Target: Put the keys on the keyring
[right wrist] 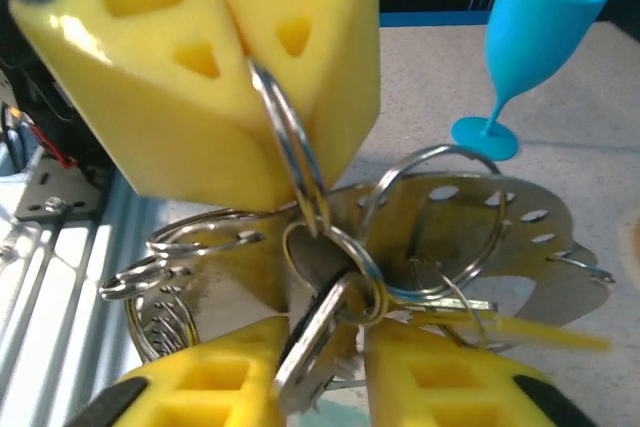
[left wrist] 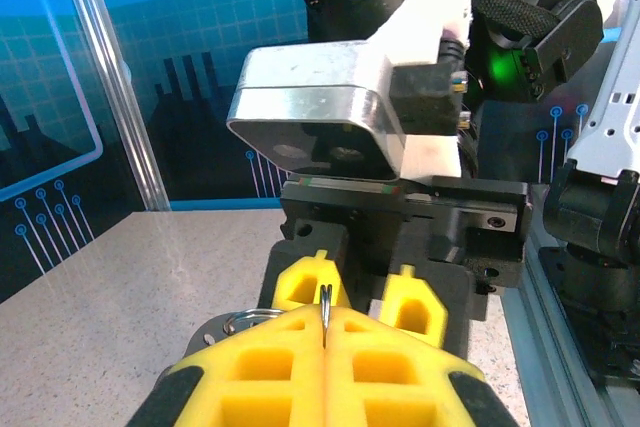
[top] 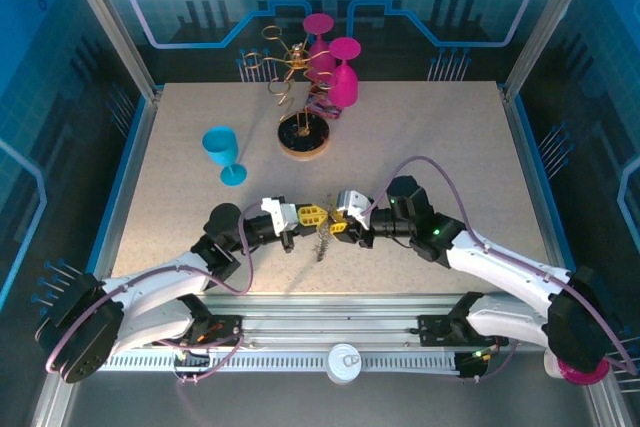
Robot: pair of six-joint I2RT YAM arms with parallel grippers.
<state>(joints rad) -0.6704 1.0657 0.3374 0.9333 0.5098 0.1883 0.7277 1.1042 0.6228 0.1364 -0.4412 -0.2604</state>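
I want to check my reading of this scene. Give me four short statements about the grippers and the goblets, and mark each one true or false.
1. The left gripper is shut on the keyring. True.
2. The blue goblet lies on its side. False: it stands upright on the table.
3. A silver key sits between the fingers of the right gripper. True.
4. The pink goblets stand beside the blue goblet. False: they are on the gold wire rack, farther back.
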